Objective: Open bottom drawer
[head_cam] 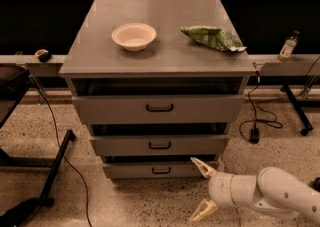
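Note:
The bottom drawer [135, 170] is the lowest and smallest-fronted of three grey drawers in a grey cabinet [160, 56]. It has a small black loop handle [161, 170] at its centre and stands slightly out, like the two above it. My gripper [202, 189] is low at the lower right, on a white arm [275, 193] coming in from the right. Its two cream fingers [202, 166] are spread wide and hold nothing. The upper finger's tip lies over the right part of the bottom drawer's front, apart from the handle.
On the cabinet top sit a cream bowl [133, 36] and a green snack bag [212, 37]. A small bottle [287, 47] stands on a ledge at right. Cables [257, 116] and a black stand [50, 171] lie on the speckled floor beside the cabinet.

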